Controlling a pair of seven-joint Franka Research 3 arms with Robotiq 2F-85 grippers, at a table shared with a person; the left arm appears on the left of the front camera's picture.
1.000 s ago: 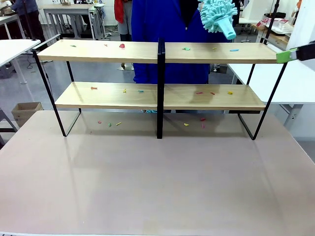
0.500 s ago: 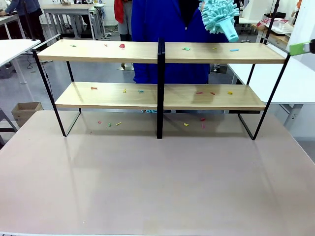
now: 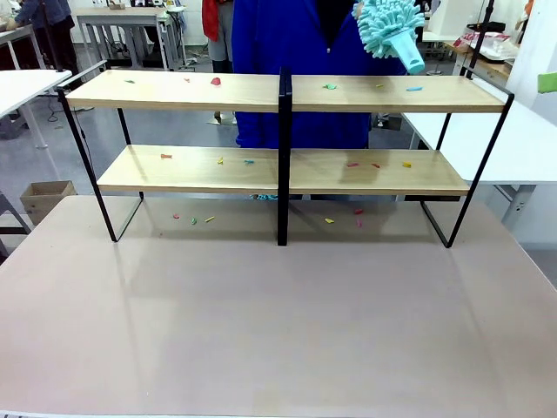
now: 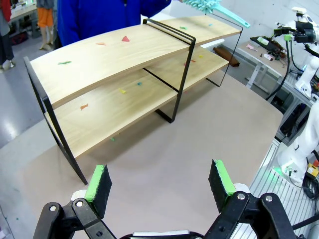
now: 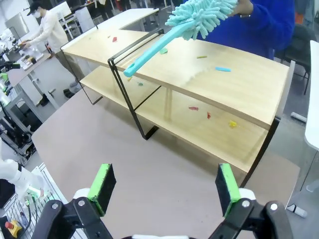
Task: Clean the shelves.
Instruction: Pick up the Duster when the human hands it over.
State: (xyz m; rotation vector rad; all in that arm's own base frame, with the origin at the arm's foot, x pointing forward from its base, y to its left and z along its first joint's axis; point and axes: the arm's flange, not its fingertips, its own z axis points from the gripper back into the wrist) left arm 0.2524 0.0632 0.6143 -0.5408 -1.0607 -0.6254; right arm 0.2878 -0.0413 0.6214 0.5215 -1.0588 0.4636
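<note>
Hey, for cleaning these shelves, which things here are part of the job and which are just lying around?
Part of the job:
- the shelves
- the coloured scraps scattered on both boards
- the turquoise duster, held by the person over the top board

Just lying about:
- the cardboard box on the floor
- the white side tables

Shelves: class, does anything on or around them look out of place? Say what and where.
Yes. Small coloured scraps litter both boards of the shelves and the table beneath; they look spilled. A person holds a teal duster above the top board.
</note>
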